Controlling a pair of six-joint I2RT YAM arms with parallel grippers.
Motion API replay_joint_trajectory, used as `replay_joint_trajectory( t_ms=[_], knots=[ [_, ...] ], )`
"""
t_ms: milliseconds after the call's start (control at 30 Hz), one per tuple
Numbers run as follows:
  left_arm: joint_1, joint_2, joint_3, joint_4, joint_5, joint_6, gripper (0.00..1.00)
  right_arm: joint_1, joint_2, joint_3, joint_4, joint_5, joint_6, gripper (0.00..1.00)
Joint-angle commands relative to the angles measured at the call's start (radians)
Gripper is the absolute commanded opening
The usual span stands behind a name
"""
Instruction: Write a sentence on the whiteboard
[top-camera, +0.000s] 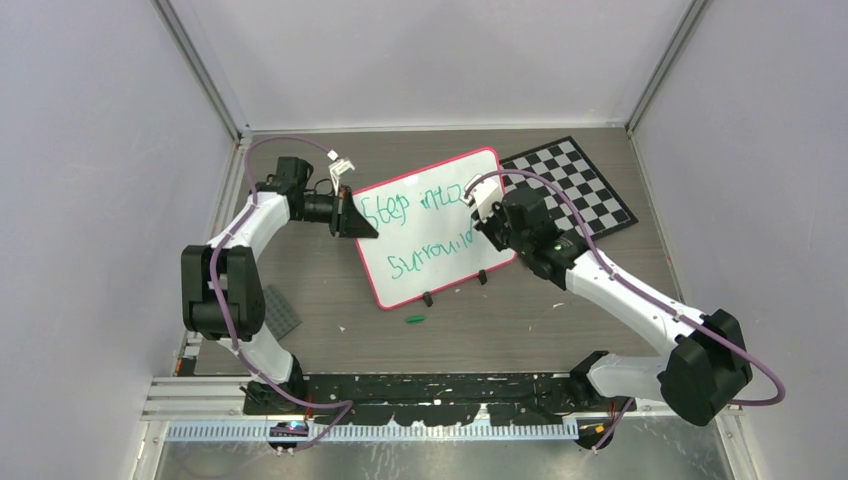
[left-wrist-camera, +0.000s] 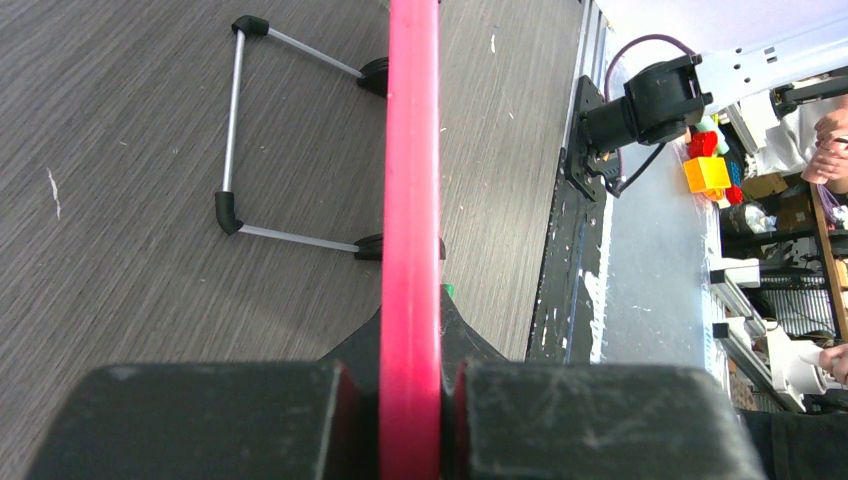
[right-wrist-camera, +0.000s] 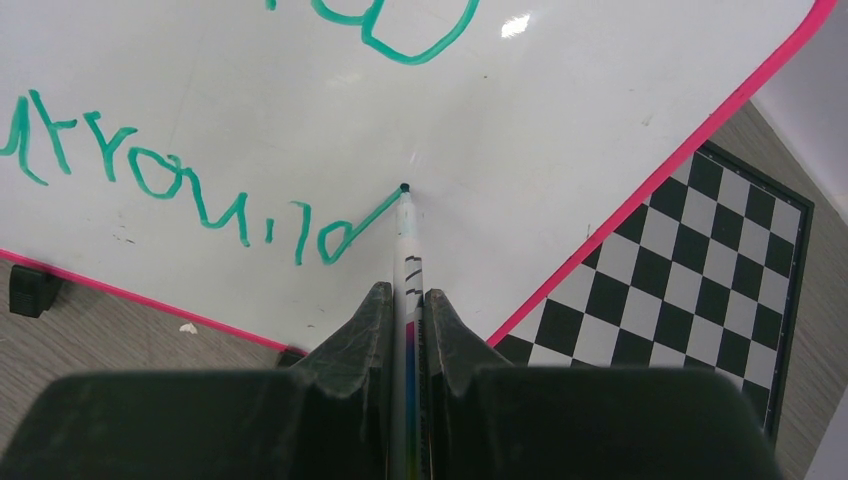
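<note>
The tabletop (top-camera: 330, 300) carries the whiteboard (top-camera: 420, 232) near its middle, leaning back on a wire stand (left-wrist-camera: 235, 130) so that its face tilts up toward the arms. That slope probably suits writing, but a board propped this way could slide or tip under a pressing pen. A checkered board (top-camera: 575, 185) lies flat just behind its right corner and plays no part.

The left jaws are closed tight on the whiteboard's red-pink rim at the left edge. In the left wrist view the rim runs straight between the two pads with no gap on either side. This grip looks meant to brace the board against the writing force.

The right jaws are pinched shut on a marker (right-wrist-camera: 408, 260), with its barrel held along the line of the fingers and its tip pointing at the board. The tip sits at the end of a green stroke rising from the last letter of the sentence (top-camera: 430, 255), which reads "Step into" above "surround". The word seems nearly or fully written.

A small green cap (top-camera: 415, 320) lies on the tabletop just in front of the board.
</note>
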Motion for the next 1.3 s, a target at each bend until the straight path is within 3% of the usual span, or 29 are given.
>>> replay_joint_trajectory(
  t_ms=[0,533,1267],
  knots=[
    [-0.018,0.022,-0.020,-0.144,-0.114,0.034,0.00,-0.006,-0.029,-0.019,0.024,-0.025,0.007,0.00],
    [-0.018,0.035,-0.008,-0.176,-0.115,0.064,0.00,0.007,-0.087,-0.145,-0.010,-0.009,0.006,0.00],
    [-0.018,0.023,-0.011,-0.157,-0.119,0.042,0.00,0.007,-0.187,-0.117,-0.083,0.012,-0.006,0.00]
  ],
)
